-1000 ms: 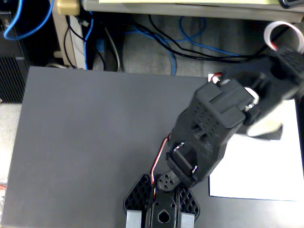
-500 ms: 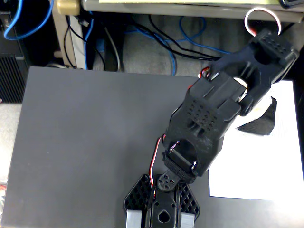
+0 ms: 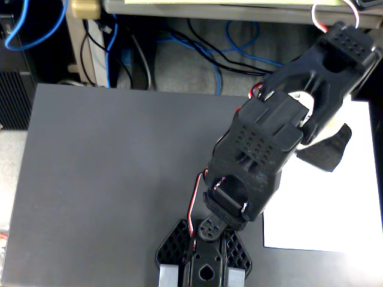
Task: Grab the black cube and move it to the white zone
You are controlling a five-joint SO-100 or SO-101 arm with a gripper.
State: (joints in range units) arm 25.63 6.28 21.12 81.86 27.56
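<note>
The fixed view looks down on a dark grey table (image 3: 108,179) with the arm (image 3: 263,155) rising from its base at the near edge and reaching toward the far right. The white zone (image 3: 323,209) lies on the right side of the table, and the arm's upper links hang over its far-left part. A dark, coarse-looking shape, likely the black cube (image 3: 329,149), shows just right of the arm's body, over the white sheet. The gripper itself is hidden beneath the arm's links, so whether it is wide, narrow or clamped on the block cannot be told. Judging by this, the placing step seems to be in hand: the block appears to be already at the zone. The next move likely calls for letting go, if it is held, then lifting clear without dragging it.
</note>
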